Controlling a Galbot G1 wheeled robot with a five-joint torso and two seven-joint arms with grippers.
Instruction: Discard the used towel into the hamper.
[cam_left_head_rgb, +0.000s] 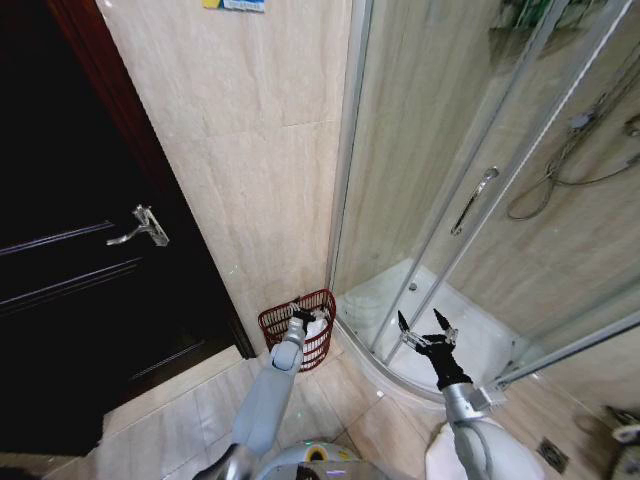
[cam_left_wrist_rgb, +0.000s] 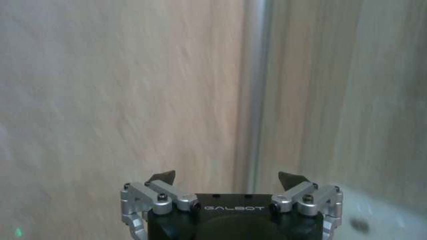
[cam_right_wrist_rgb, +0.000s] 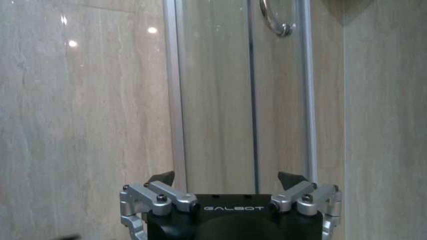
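The hamper (cam_left_head_rgb: 290, 338), a small dark red wire basket, stands on the floor in the corner between the tiled wall and the shower enclosure. A white towel (cam_left_head_rgb: 319, 325) lies inside it. My left gripper (cam_left_head_rgb: 300, 317) hangs over the hamper's rim. In the left wrist view the left gripper (cam_left_wrist_rgb: 227, 177) is open with nothing between its fingers, facing the wall. My right gripper (cam_left_head_rgb: 426, 330) is held open in front of the shower's glass, to the right of the hamper, and the right wrist view shows the same gripper (cam_right_wrist_rgb: 227, 176) holding nothing.
A dark wooden door (cam_left_head_rgb: 70, 250) with a metal handle (cam_left_head_rgb: 140, 228) fills the left. The curved glass shower enclosure (cam_left_head_rgb: 440, 200) with a raised white base (cam_left_head_rgb: 375, 300) stands at the right. Tiled floor (cam_left_head_rgb: 200, 400) lies open in front of the hamper.
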